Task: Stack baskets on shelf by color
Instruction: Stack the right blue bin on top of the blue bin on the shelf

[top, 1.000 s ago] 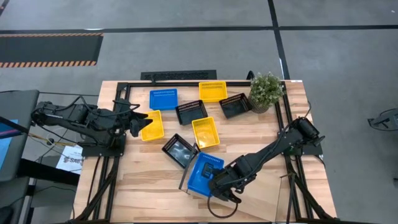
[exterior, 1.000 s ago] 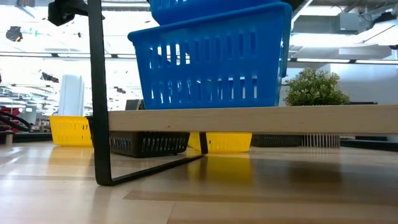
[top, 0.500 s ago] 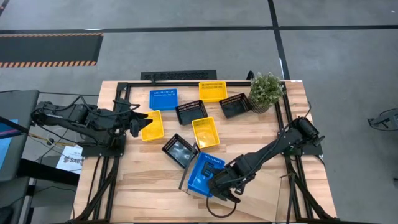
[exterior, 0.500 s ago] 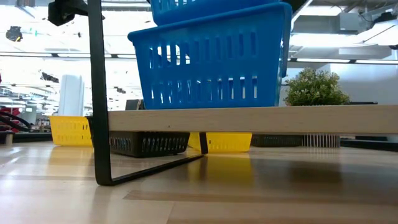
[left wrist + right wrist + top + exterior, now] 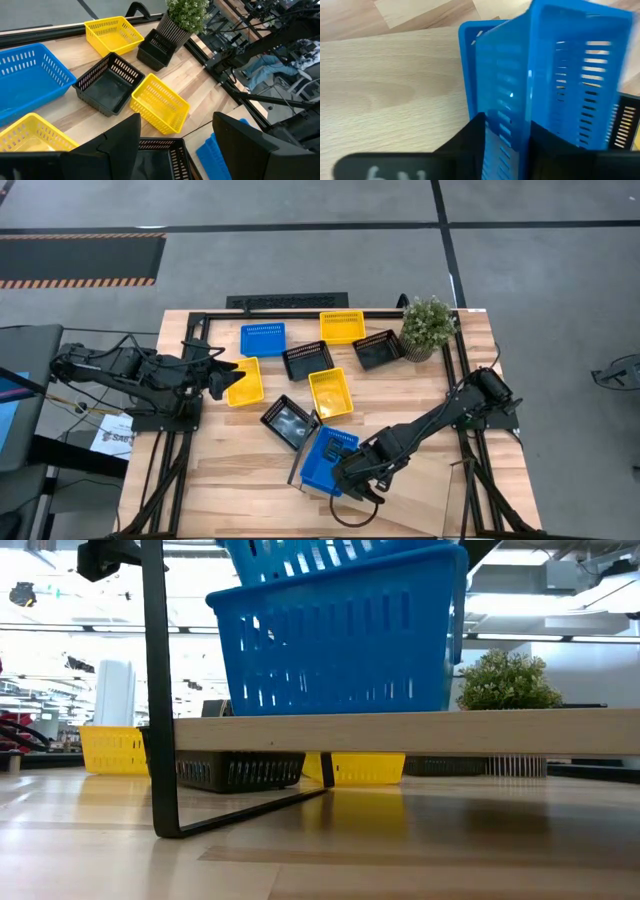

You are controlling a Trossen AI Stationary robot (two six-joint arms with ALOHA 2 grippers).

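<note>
My right hand is straddling the upper blue slotted plastic basket's wall, nested on the light-wood shelf; grip uncertain. My left hand is hanging wide apart beside a yellow slotted basket.

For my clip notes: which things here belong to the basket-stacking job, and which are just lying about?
Job:
- blue baskets nested on the shelf, right gripper at them
- loose blue basket
- yellow baskets
- black baskets

Lying about:
- potted plant
- paper beside the table

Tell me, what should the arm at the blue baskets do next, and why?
Probably spread its jaws fully and back away. The right gripper straddles a wall of the upper blue basket, which sits tilted inside the lower blue basket on the shelf; letting go should let it settle level.
</note>
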